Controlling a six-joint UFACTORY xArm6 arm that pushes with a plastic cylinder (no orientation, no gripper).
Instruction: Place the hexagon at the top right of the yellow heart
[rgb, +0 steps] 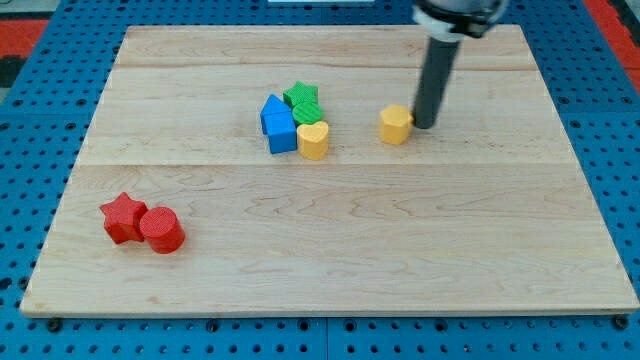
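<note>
Hexagon, yellow (396, 125): small solid block, upper middle of wooden board (330, 270), toward the view's right; well apart from yellow heart (313, 141), which lies to its left and slightly lower; judged light, rigid and smooth-faced, likely to slide easily and to spin if pushed off-centre, so contact belongs square on a flat side. Rod: my tip (424, 126) stands just beside the hexagon's right side, touching or very nearly; no jaws exist on this rod, so nothing is held and pushing is the only means. Cluster about the heart: blue cube touching it or nearly on the left, blue triangle behind the cube; green star (302, 98) and a green block (309, 113), shape unclear, above. Remote items: red star (122, 217) and red cylinder (161, 229), touching, at the view's lower left; blue pegboard (30, 120) around the board.
</note>
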